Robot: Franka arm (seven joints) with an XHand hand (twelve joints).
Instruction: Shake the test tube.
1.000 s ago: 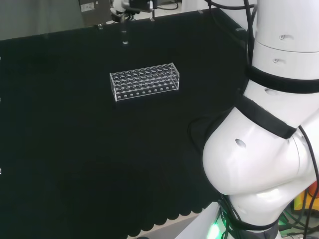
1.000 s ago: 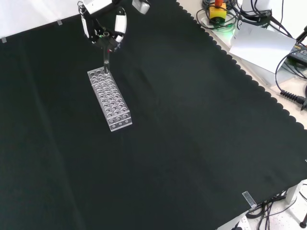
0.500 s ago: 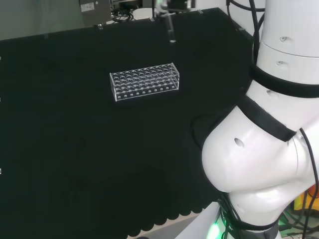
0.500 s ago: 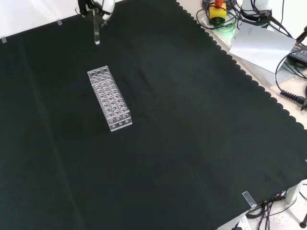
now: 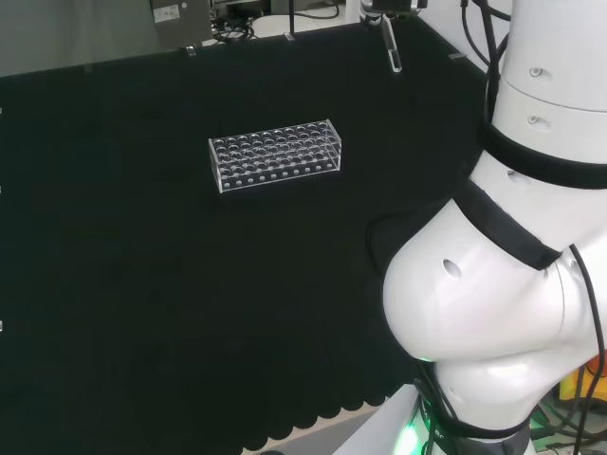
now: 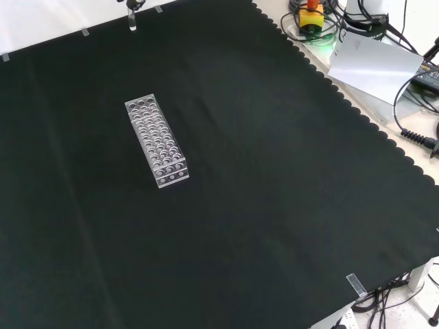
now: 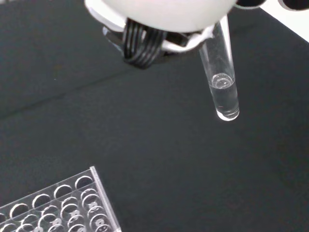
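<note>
Clear test tube (image 7: pixel 221 77) with a little liquid pinched by the hand's (image 7: pixel 159 14) fingers, lifted off the black worktop (image 6: pixel 274 178), well apart from the rack (image 6: pixel 156 140).

- In the head view the rack (image 5: pixel 274 155) stands on the desk (image 5: pixel 142 284), left of the arm's links (image 5: pixel 512 265)
- The test tube (image 5: pixel 391 49) hangs above the desk, to the right of the rack and farther off
- In the front view the test tube (image 6: pixel 132 22) is beyond the rack (image 6: pixel 156 140), well apart from it
- In the wrist view the test tube (image 7: pixel 221 82) holds a little liquid (image 7: pixel 226 99) at its lower end
</note>
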